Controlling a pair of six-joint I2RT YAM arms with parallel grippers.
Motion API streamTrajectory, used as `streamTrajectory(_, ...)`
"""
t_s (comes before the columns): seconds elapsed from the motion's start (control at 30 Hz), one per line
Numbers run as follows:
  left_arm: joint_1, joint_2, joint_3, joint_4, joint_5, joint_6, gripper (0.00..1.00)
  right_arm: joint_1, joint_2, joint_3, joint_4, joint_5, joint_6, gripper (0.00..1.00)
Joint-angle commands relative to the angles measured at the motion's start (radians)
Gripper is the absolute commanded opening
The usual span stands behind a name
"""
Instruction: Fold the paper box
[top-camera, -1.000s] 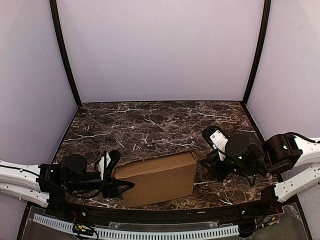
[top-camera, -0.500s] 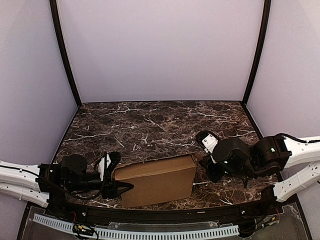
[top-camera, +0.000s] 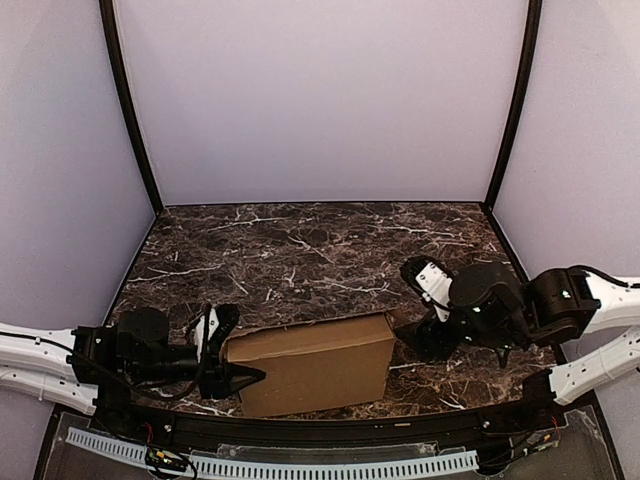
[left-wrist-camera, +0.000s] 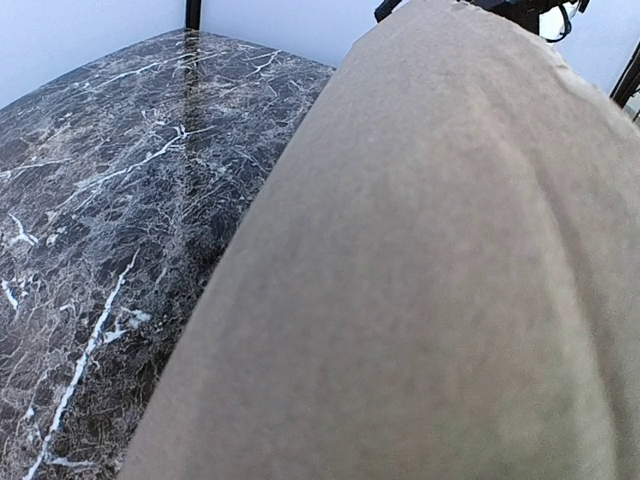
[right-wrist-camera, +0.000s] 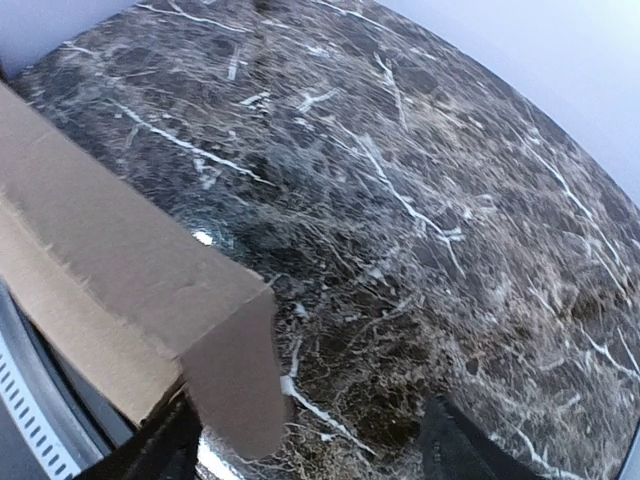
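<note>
The paper box (top-camera: 315, 360) is a folded brown cardboard box lying close to the table's near edge, long side left to right. My left gripper (top-camera: 245, 346) lies level at its left end, one finger behind the box and one in front, shut on it. In the left wrist view the paper box (left-wrist-camera: 430, 250) fills the frame and hides the fingers. My right gripper (top-camera: 412, 338) sits just off the box's right end, apart from it. Its jaws (right-wrist-camera: 310, 450) stand wide open over bare marble, the paper box's (right-wrist-camera: 100, 250) right corner beside the left finger (right-wrist-camera: 150, 445).
The dark marble table (top-camera: 300, 250) stretches behind the box to lilac walls, with black corner posts (top-camera: 130, 110) at left and right. A black rail with a white toothed strip (top-camera: 300, 465) runs along the near edge.
My right gripper pushed left at the box's right end, then drew back to the right and opened. The flap that stuck up at the box's back right corner still sticks up. The left arm held still.
</note>
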Motion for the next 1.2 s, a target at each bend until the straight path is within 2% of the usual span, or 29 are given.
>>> streamTrajectory(0.0,0.007,-0.033,0.064,-0.031,0.032,-0.002,0.27,0.004,-0.174,-0.055,0.054,-0.178,-0.065,0.85)
streamTrajectory(0.07,0.007,-0.052,0.072,-0.071,0.05,-0.004,0.27,0.005,-0.261,-0.094,0.066,-0.283,-0.081,0.95)
streamTrajectory(0.13,0.007,-0.078,0.083,-0.097,0.076,-0.005,0.27,0.005,-0.331,-0.133,0.09,-0.404,-0.103,0.99)
streamTrajectory(0.2,0.007,-0.103,0.097,-0.117,0.107,-0.007,0.27,0.004,-0.374,-0.173,0.137,-0.485,-0.114,0.99)
streamTrajectory(0.3,0.007,-0.122,0.124,-0.122,0.185,-0.013,0.27,0.004,-0.398,-0.229,0.218,-0.521,-0.118,0.99)
streamTrajectory(0.53,0.007,-0.098,0.162,-0.077,0.342,-0.045,0.26,0.004,-0.319,-0.242,0.404,-0.573,-0.172,0.98)
streamTrajectory(0.83,0.007,-0.091,0.176,-0.034,0.376,-0.048,0.26,0.005,-0.331,-0.302,0.656,-0.73,-0.158,0.99)
streamTrajectory(0.93,0.007,-0.093,0.177,-0.011,0.361,-0.046,0.26,0.005,-0.337,-0.312,0.701,-0.746,-0.141,0.93)
streamTrajectory(1.0,0.007,-0.095,0.173,0.007,0.348,-0.047,0.26,0.004,-0.332,-0.307,0.696,-0.744,-0.135,0.86)
streamTrajectory(1.17,0.006,-0.095,0.17,0.04,0.315,-0.057,0.29,0.004,-0.327,-0.294,0.683,-0.722,-0.117,0.57)
